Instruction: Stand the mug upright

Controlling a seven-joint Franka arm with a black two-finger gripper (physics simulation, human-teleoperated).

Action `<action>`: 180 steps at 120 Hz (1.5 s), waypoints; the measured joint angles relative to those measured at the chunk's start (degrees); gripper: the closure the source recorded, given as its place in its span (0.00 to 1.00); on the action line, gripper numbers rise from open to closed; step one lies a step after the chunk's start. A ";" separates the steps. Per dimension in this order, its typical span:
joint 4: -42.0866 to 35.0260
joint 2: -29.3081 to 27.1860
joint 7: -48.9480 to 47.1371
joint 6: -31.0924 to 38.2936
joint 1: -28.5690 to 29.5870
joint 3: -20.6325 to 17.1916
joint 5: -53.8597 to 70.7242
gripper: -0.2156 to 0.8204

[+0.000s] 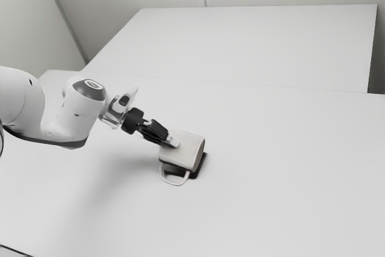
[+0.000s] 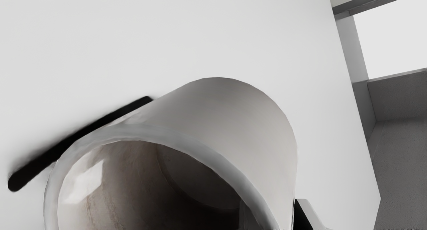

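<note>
The black gripper (image 1: 171,141) reaches down from the exterior view's left to a pale mug (image 1: 182,149). The mug lies on its side, its handle toward the exterior view's bottom edge. One light fingertip rests against the mug's outer side. In the wrist view the wide mouth of the mug (image 2: 220,113) faces the camera. There the gripper (image 2: 277,218) straddles the mug's wall, one finger outside and a grey shape of the other just inside the rim. The handle is hidden in that view.
A white table (image 1: 271,179) carries the mug, with a dark shadow under and beside it. Behind stands another white surface (image 1: 258,40), with pale walls beyond. The table's edge shows past the mug in the wrist view.
</note>
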 joint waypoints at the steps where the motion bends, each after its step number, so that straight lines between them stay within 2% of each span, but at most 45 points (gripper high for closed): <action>1: 0.02 0.00 0.05 -0.06 -0.01 -0.03 -0.16 0.84; 18: 0.36 -0.05 0.87 -1.05 -0.17 -0.64 -2.84 0.91; 41: 0.32 -1.24 1.76 -2.15 -0.11 -0.64 -4.24 0.94; 57: 0.91 -2.71 1.44 -1.49 -0.03 -0.53 -0.14 0.95; 69: 1.53 -4.10 -0.70 1.71 -0.98 -0.38 6.39 0.96; 94: 2.63 -4.61 -8.84 10.54 -5.29 -0.10 25.12 0.96; 125: 2.93 -4.56 -22.28 16.43 -8.36 -0.09 46.13 0.96; 146: 2.46 -4.44 -31.64 17.97 -9.87 -0.04 54.43 0.96; 180: 1.05 -4.22 -43.66 18.08 -11.17 0.17 61.22 0.96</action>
